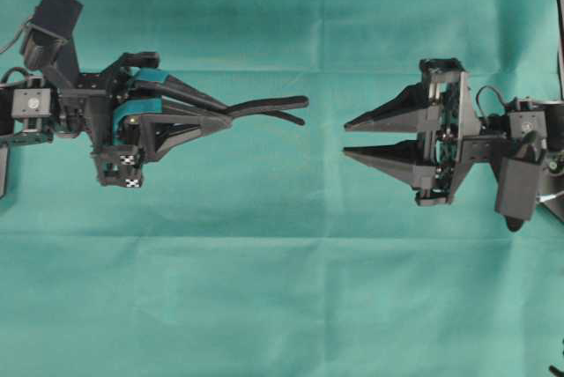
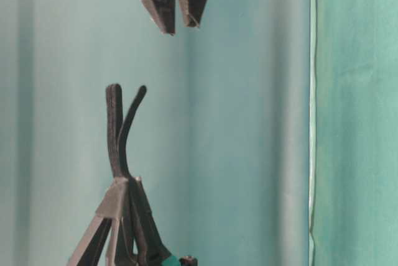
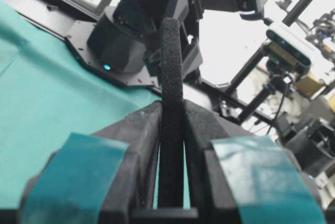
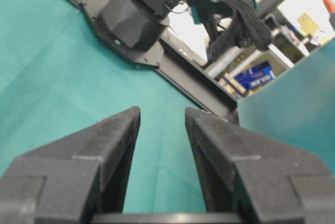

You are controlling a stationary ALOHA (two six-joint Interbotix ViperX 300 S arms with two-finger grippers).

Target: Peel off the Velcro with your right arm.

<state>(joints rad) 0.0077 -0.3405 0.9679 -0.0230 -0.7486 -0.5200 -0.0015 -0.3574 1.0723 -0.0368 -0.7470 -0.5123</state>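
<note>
Left gripper (image 1: 231, 114): teal-taped jaws clamped on the Velcro (image 1: 269, 107), holding it above the green-covered table (image 1: 282, 306). The strip projects beyond the jaw tips toward the right arm (image 1: 493, 144). At its free end the 2 layers stand slightly apart, visible in the overhead and table-level views. Right gripper (image 1: 345, 140): plain black jaws parted, nothing between them, tips facing the strip's free end across a gap, no contact.
</note>
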